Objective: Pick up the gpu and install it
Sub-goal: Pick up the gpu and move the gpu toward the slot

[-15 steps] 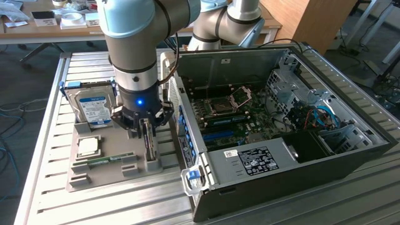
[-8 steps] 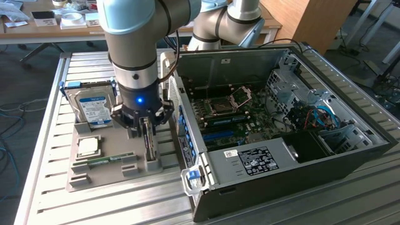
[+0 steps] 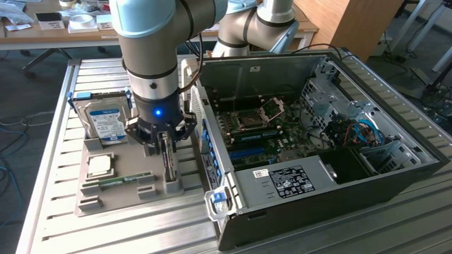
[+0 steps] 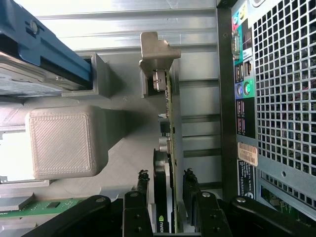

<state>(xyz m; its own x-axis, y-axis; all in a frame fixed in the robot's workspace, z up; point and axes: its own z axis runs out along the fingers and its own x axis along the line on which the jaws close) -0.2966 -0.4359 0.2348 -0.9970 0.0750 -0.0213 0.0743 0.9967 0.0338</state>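
– Op: arm (image 3: pixel 152 53) pose?
– Me: I read the last link vertical, wrist straight down, blue light lit.
– Op: and the gripper (image 3: pixel 164 144)?
– Me: low, pointing down; fingers (image 4: pixel 143 180) parted, gap on both sides.

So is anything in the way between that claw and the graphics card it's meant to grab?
Nothing visible. The gripper is right over the gpu, its open fingers on either side of the card, which stands on edge in a slot of the grey tray beside the computer case.

Computer case (image 4: pixel 276 98) just beside gpu (image 4: pixel 162 197)
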